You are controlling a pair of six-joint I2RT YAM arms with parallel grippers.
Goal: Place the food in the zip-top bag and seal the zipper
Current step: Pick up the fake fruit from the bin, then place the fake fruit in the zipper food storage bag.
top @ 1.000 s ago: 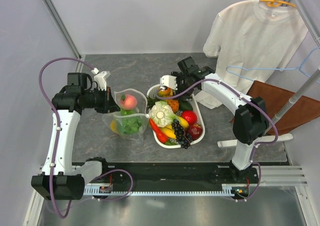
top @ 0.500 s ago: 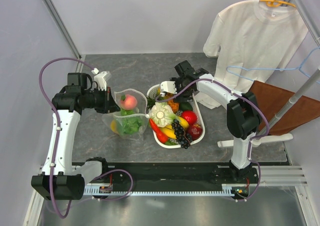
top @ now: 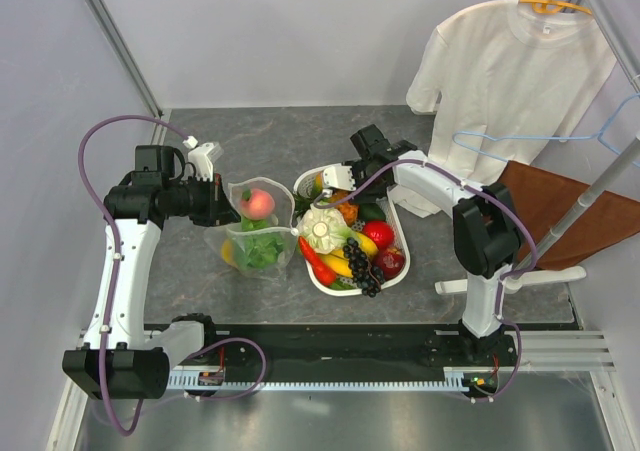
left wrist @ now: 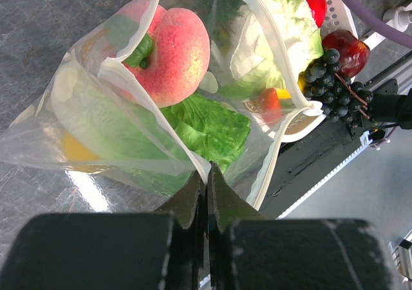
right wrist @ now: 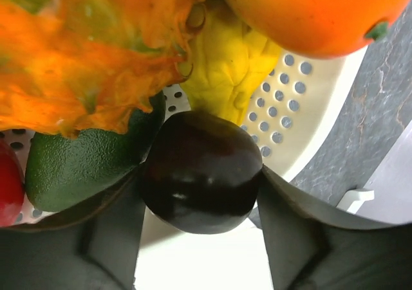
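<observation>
Left side first: the left gripper (left wrist: pixel 205 179) is pinched tight on the near lip of the bag (top: pixel 236 239), fingers together with only plastic between them. The bag sits on the table (top: pixel 200 141) between the two arms, pressed right up against the basket (top: pixel 402 261). Its mouth gapes upward and away from the bases, and the zipper (left wrist: pixel 273 156) runs crosswise from the gripper toward the basket. At the mouth sits the peach (left wrist: pixel 168 51), with lettuce (left wrist: pixel 207 126) beneath it and a yellow fruit (left wrist: pixel 76 151) at the bottom.

Over at the basket's far end, the right gripper (top: pixel 344 177) is down among the pile, jaws apart and hugging a dark fruit (right wrist: pixel 201 163) on both sides. It's crowded in there: an orange (right wrist: pixel 302 12) just above it and a green fruit (right wrist: pixel 76 169) touching its flank. Grapes (top: pixel 360 266) drape over the near end. A white T-shirt (top: pixel 500 81) hangs far right, its hem close beside the basket.
</observation>
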